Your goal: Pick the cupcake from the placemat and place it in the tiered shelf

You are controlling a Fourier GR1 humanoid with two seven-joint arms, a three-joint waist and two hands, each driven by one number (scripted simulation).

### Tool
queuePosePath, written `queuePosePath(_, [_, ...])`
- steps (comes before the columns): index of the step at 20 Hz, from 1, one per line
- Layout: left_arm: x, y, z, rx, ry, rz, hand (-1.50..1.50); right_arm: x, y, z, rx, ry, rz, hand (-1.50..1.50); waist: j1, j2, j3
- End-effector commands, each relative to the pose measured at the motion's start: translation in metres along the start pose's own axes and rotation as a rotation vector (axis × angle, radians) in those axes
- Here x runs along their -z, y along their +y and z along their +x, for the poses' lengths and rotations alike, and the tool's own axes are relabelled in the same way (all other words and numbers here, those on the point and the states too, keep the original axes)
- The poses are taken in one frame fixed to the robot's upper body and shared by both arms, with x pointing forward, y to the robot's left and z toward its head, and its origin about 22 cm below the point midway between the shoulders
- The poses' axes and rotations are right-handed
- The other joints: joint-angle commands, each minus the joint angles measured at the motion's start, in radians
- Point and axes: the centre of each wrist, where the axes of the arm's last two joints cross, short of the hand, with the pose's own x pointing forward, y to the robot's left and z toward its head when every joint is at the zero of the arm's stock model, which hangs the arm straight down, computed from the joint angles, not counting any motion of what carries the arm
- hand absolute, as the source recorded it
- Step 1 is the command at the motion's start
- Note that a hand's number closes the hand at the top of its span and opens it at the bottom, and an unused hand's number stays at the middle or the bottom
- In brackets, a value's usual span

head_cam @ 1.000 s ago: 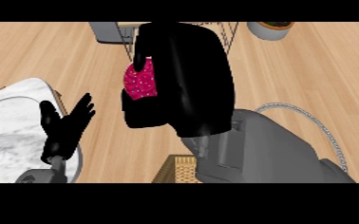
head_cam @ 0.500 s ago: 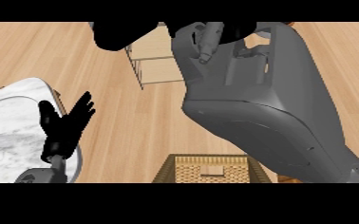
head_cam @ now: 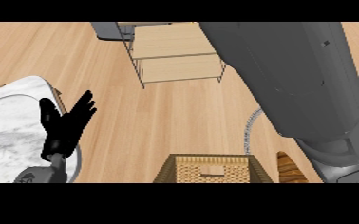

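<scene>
The tiered shelf (head_cam: pixel 175 52), wire-framed with pale wooden boards, stands at the top middle of the head view, and its visible boards are bare. No cupcake shows anywhere. My right forearm (head_cam: pixel 294 76) fills the right side as a big grey mass that runs up past the top edge, so the right hand itself is out of sight. A thin grey curved edge (head_cam: pixel 248 126), perhaps the placemat's, peeks out beside that forearm. My left hand (head_cam: pixel 67 123) rests open at the lower left, fingers up, apart from the shelf.
A woven basket (head_cam: pixel 210 168) sits at the bottom middle. A white marbled rounded surface (head_cam: pixel 21 118) lies under the left hand. A dark grey object (head_cam: pixel 107 29) is at the shelf's upper left, and a brown item (head_cam: pixel 289 167) by the lower right.
The right arm has swung up and to the right; its hand, last seen over the shelf, has left the view. The shelf is now uncovered. The left hand has not moved.
</scene>
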Motion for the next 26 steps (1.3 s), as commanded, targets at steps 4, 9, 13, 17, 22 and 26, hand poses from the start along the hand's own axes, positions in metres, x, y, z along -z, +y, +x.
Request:
queuePosePath(4, [0.003,-0.001,-0.015,0.001,0.021,0.004,0.0,0.03,0.019,-0.012,-0.073,0.009,0.033,1.5,0.014,0.046,0.014])
queuePosePath(9, [0.0,0.007,-0.018,-0.011,0.01,-0.003,0.0,0.05,0.031,-0.026,-0.059,0.02,-0.001,1.5,0.026,0.05,0.014])
queuePosePath(13, [0.003,-0.007,-0.023,0.008,0.027,-0.003,0.0,0.058,0.045,-0.04,-0.081,-0.001,-0.008,1.5,0.02,0.05,0.014])
queuePosePath(17, [0.0,0.002,-0.005,-0.005,0.006,0.012,0.0,0.068,0.032,-0.039,-0.044,-0.012,-0.021,1.5,0.025,0.048,0.015])
queuePosePath(22, [-0.002,0.015,-0.001,0.005,0.022,-0.002,0.0,0.074,0.045,-0.051,-0.053,-0.046,0.004,1.5,0.028,0.048,0.015])
queuePosePath(26, [-0.001,0.009,-0.001,-0.004,0.027,0.013,0.0,0.072,0.028,-0.033,-0.044,-0.05,0.001,1.5,0.012,0.041,0.016])
